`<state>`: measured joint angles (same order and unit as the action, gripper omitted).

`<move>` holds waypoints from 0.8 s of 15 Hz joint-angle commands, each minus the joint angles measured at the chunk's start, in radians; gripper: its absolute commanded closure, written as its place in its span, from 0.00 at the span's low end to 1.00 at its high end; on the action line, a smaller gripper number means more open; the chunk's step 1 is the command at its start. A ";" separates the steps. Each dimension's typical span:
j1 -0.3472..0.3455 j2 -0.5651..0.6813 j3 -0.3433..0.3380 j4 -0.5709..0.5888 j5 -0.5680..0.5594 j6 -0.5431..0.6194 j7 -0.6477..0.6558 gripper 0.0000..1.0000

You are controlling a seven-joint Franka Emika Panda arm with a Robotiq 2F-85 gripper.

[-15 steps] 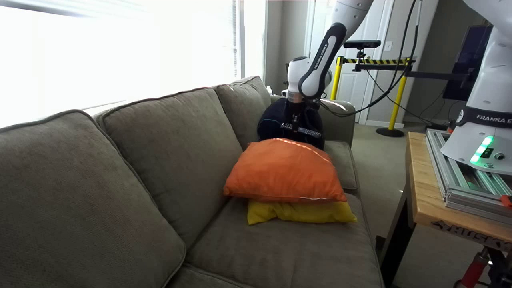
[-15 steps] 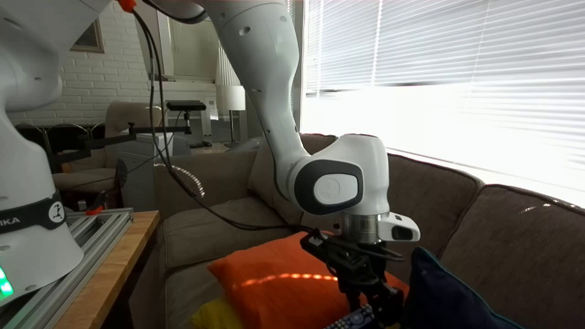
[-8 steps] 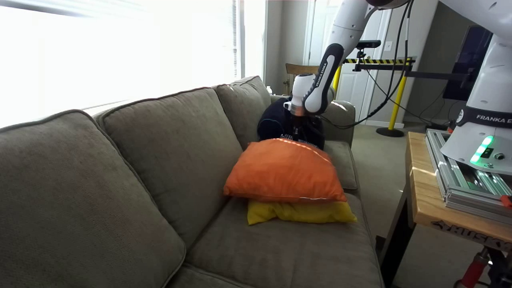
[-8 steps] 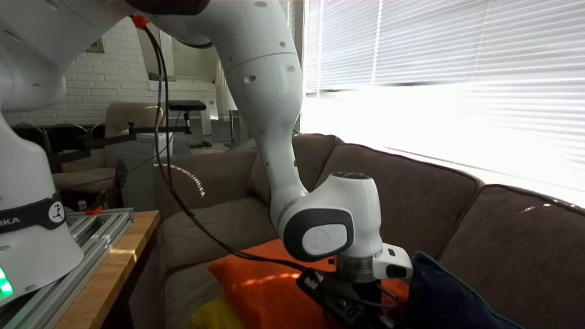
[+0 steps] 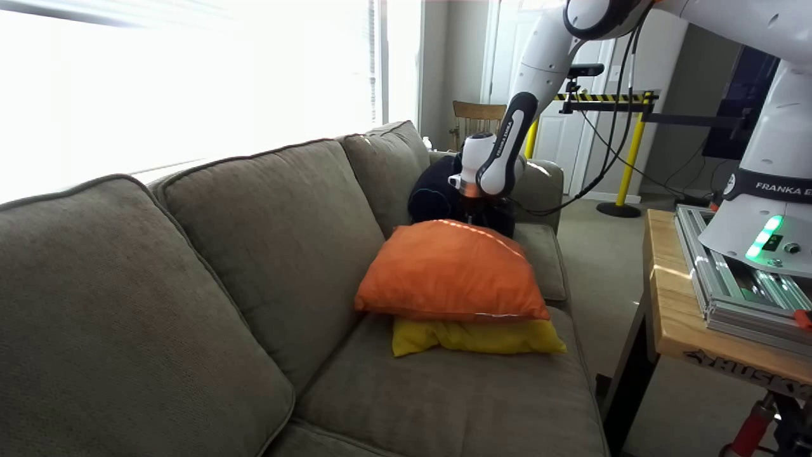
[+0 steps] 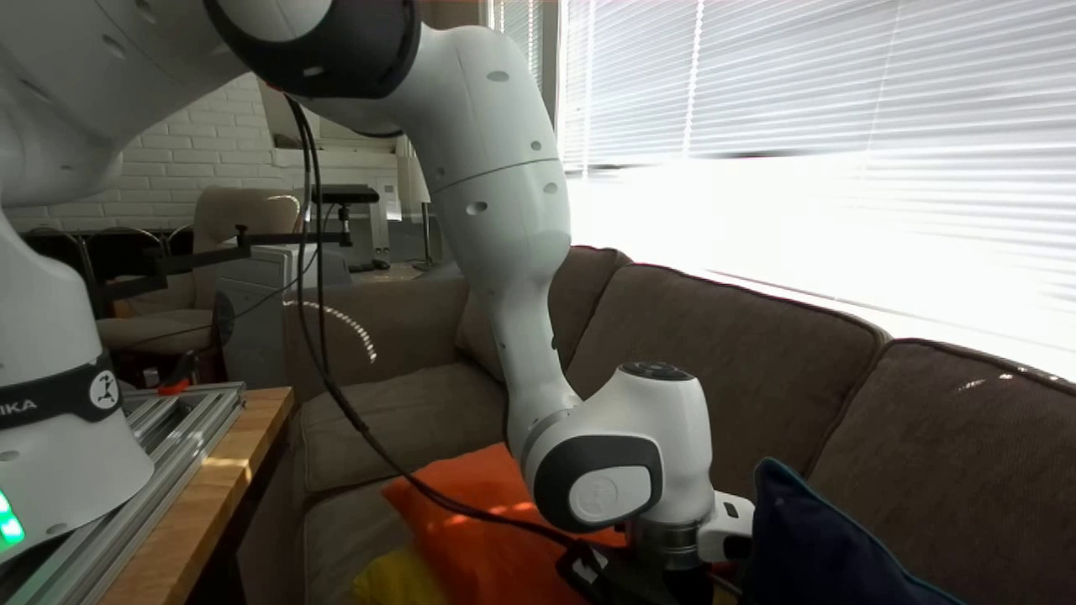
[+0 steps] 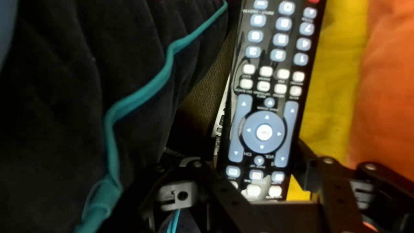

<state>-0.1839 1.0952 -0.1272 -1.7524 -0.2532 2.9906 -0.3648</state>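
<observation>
- Wrist view: the claw stands partly open, a finger at each long edge of the black remote; it appears to grip the remote across its width.
- Directly between the fingers, the remote shows its button face to the camera, long axis roughly square to the closing direction; the number keys reach well beyond the fingertips, the lower end hides behind the claw's body.
- Along its left edge peeks a silvery strip with dark keys, too covered to name.
- Near that side bulges a navy cushion with teal piping, leaving a narrow wedge of sofa; whether the remote touches down cannot be told.
- Opposite, the yellow pillow shows just beside the remote, the orange pillow beyond; sideways room looks tight, upward looser.
- Farther out in an exterior view, back cushions line one side; the desk under the robot's base stands apart.
</observation>
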 commanded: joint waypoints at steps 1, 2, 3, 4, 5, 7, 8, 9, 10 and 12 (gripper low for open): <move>0.025 0.087 -0.035 0.099 -0.004 -0.006 0.045 0.69; 0.029 0.104 -0.039 0.111 -0.002 -0.004 0.054 0.69; 0.030 0.120 -0.038 0.124 0.004 -0.007 0.065 0.69; 0.036 0.133 -0.044 0.135 0.009 -0.007 0.082 0.69; 0.034 0.146 -0.042 0.150 0.017 -0.014 0.098 0.69; 0.035 0.166 -0.045 0.171 0.023 -0.012 0.122 0.69; 0.033 0.175 -0.043 0.183 0.024 -0.012 0.131 0.69; 0.028 0.183 -0.038 0.192 0.027 -0.007 0.140 0.69; 0.026 0.189 -0.036 0.200 0.030 -0.008 0.148 0.69; 0.035 0.200 -0.042 0.217 0.037 -0.018 0.175 0.40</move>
<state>-0.1620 1.2514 -0.1583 -1.5981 -0.2460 2.9895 -0.2291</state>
